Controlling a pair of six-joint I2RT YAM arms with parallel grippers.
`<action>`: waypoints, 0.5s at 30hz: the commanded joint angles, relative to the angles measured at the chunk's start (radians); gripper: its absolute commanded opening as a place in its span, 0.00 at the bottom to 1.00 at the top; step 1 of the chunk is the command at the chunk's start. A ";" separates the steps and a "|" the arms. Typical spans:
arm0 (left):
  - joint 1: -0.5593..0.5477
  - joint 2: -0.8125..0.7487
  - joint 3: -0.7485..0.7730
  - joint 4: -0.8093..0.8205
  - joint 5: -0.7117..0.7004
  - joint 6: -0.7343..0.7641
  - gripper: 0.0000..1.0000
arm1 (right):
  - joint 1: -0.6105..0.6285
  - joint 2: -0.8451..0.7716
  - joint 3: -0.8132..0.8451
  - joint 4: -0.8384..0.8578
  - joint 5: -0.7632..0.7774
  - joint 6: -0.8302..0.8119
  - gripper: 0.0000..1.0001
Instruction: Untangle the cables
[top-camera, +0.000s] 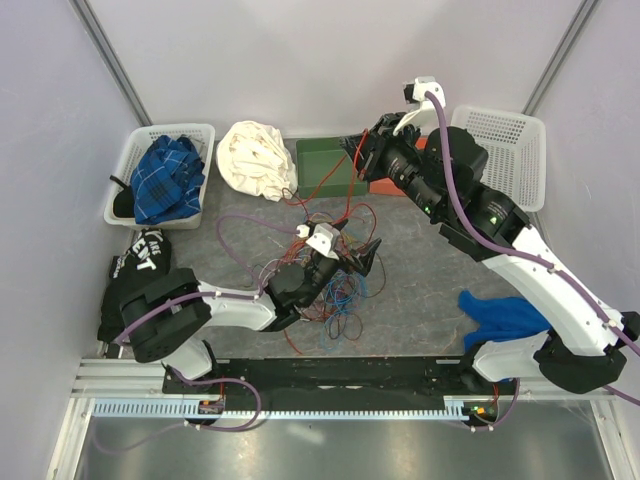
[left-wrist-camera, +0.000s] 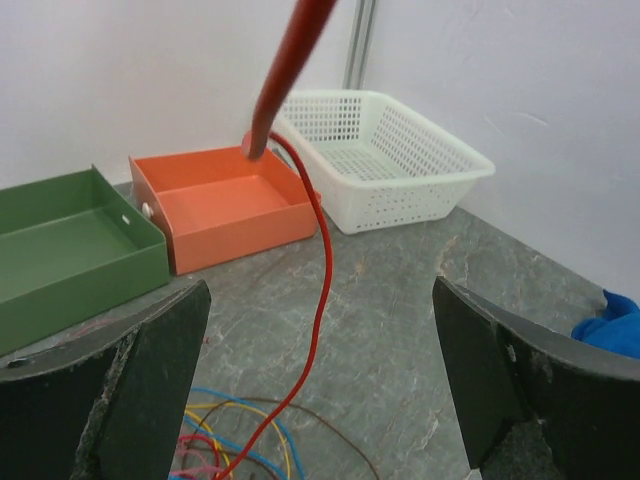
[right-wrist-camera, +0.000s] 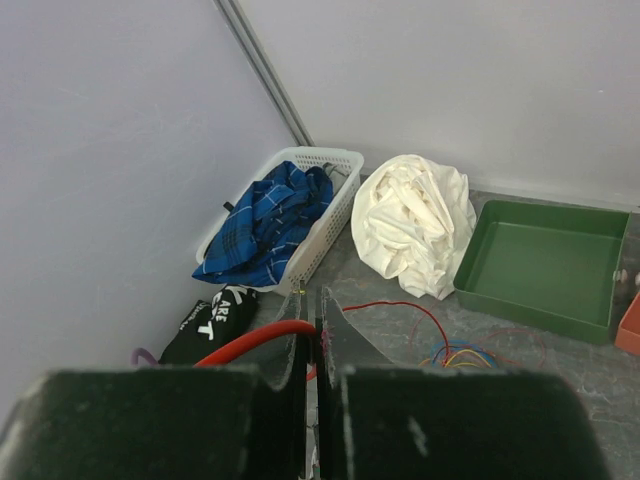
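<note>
The cables (top-camera: 335, 290) lie as a loose tangle of red, blue, yellow and brown wires on the grey table, just in front of the left arm. My left gripper (top-camera: 367, 257) hovers well above the tangle, its fingers (left-wrist-camera: 110, 400) wide apart with nothing held. A red cable (left-wrist-camera: 322, 270) hangs down between them without touching either and runs into the blue and yellow loops (left-wrist-camera: 235, 440). My right gripper (top-camera: 350, 150) is raised near the back, shut on that red cable (right-wrist-camera: 255, 337), which is pinched between its pads (right-wrist-camera: 300, 345).
A white basket (top-camera: 125, 170) with blue plaid cloth stands at the back left, with a white cloth (top-camera: 255, 160) beside it. Green tray (left-wrist-camera: 70, 235), orange tray (left-wrist-camera: 220, 205) and an empty white basket (left-wrist-camera: 385, 160) line the back. A blue cloth (top-camera: 505, 315) and a black garment (top-camera: 140, 255) lie nearer.
</note>
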 joint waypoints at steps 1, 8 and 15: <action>-0.001 -0.005 0.056 0.336 -0.021 0.081 1.00 | -0.004 0.008 0.101 0.005 0.034 -0.042 0.00; -0.001 -0.083 0.020 0.334 -0.059 0.112 1.00 | -0.005 0.200 0.554 -0.116 0.061 -0.087 0.00; -0.001 -0.225 -0.019 0.233 -0.085 0.160 1.00 | -0.005 0.251 0.731 -0.116 0.090 -0.104 0.00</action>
